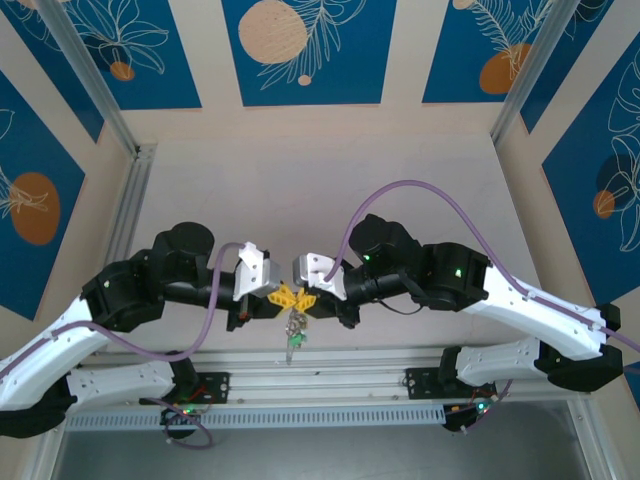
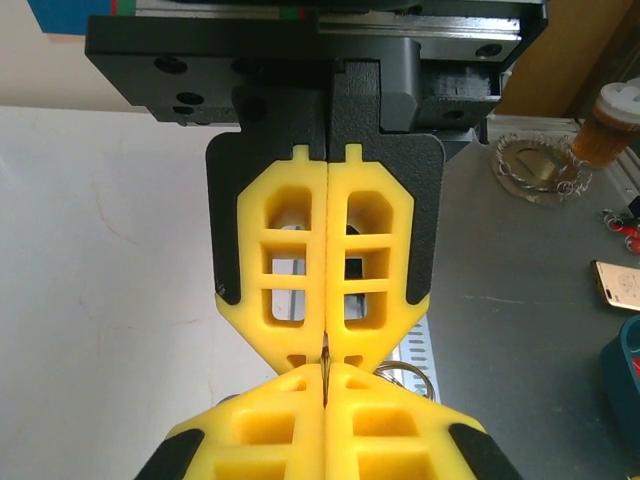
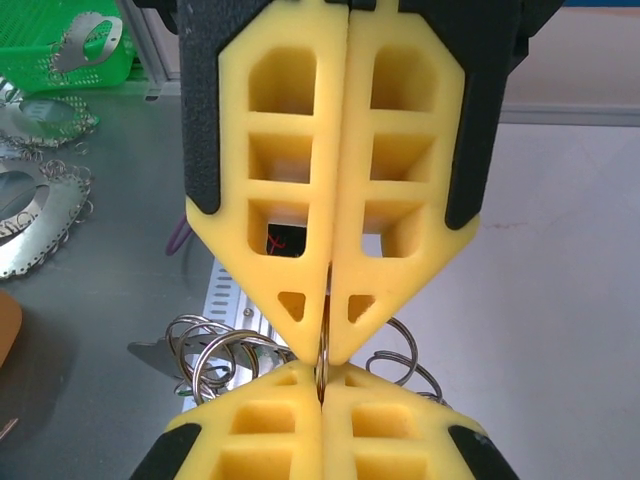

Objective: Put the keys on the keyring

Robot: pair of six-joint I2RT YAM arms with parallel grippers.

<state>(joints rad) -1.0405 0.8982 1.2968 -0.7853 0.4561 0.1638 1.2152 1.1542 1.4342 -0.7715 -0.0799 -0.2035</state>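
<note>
My left gripper (image 1: 284, 297) and right gripper (image 1: 306, 298) meet tip to tip above the table's near edge. Both are shut on the same thin metal wire, the keyring (image 3: 322, 362), seen edge-on between the yellow fingers. In the left wrist view my left gripper (image 2: 325, 374) is at the bottom and the right gripper (image 2: 326, 348) faces it from above. Several small split rings (image 3: 208, 350) fan out on either side of the pinch. A cluster of silver keys (image 1: 293, 330) with a bit of green tag dangles below the grippers. Most of the loop is hidden behind the fingers.
An aluminium rail (image 1: 320, 385) runs along the near edge under the grippers. Off the table, a grey bench holds metal pieces (image 3: 30, 210), a green basket (image 3: 70, 45), a cup (image 2: 610, 125) and a phone (image 2: 620, 285). The white tabletop (image 1: 320, 190) stretches behind.
</note>
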